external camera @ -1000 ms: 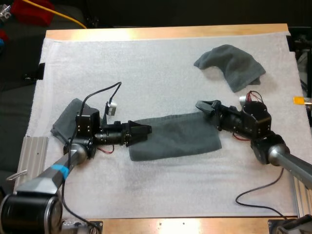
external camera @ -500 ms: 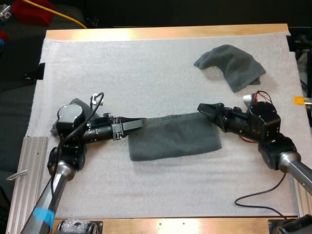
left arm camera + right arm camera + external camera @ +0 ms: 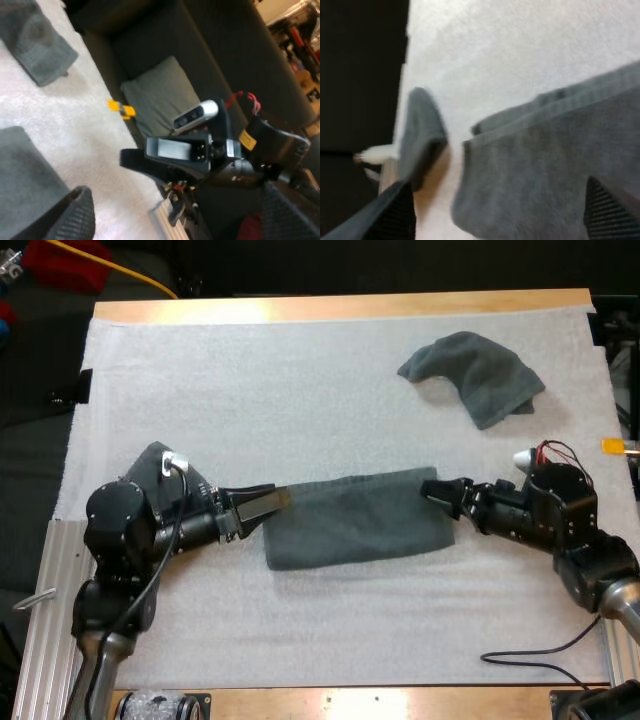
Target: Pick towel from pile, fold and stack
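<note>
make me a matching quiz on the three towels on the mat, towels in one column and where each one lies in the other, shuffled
Things
1. flat folded towel
2. crumpled towel
3. towel partly covered by the left arm

Places
A. far right part of the mat
B. near the mat's left edge
C. middle of the mat

Pairs: 1-C, 2-A, 3-B
</note>
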Controlling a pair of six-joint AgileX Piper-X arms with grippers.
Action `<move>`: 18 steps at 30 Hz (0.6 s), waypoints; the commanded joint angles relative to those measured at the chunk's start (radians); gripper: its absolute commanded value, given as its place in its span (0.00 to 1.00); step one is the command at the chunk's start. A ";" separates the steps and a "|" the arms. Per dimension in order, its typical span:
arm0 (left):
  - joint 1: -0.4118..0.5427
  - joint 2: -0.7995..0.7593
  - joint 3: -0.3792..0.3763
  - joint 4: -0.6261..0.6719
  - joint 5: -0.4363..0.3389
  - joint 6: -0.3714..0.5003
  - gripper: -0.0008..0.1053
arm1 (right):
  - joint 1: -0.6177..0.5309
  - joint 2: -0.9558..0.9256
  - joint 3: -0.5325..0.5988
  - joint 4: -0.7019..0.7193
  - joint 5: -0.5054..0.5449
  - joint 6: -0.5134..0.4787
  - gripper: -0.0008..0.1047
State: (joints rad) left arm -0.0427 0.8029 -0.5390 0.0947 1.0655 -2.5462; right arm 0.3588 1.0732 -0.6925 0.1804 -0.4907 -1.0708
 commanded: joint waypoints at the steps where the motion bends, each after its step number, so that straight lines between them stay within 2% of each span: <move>1: 0.000 -0.023 -0.002 0.049 -0.022 0.024 0.62 | -0.006 -0.018 -0.005 0.047 0.015 -0.037 0.65; 8: 0.000 -0.134 -0.002 0.387 -0.110 0.195 0.61 | -0.006 -0.097 -0.005 0.216 0.062 -0.137 0.65; 15: 0.000 -0.211 -0.002 0.639 -0.195 0.333 0.61 | -0.006 -0.145 -0.005 0.328 0.098 -0.211 0.65; 18: 0.000 -0.234 -0.019 0.761 -0.261 0.405 0.61 | -0.006 -0.160 -0.012 0.388 0.128 -0.258 0.65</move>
State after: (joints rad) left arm -0.0427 0.5769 -0.5483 0.8415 0.8190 -2.1589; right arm 0.3588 0.9191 -0.6957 0.5512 -0.3632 -1.3100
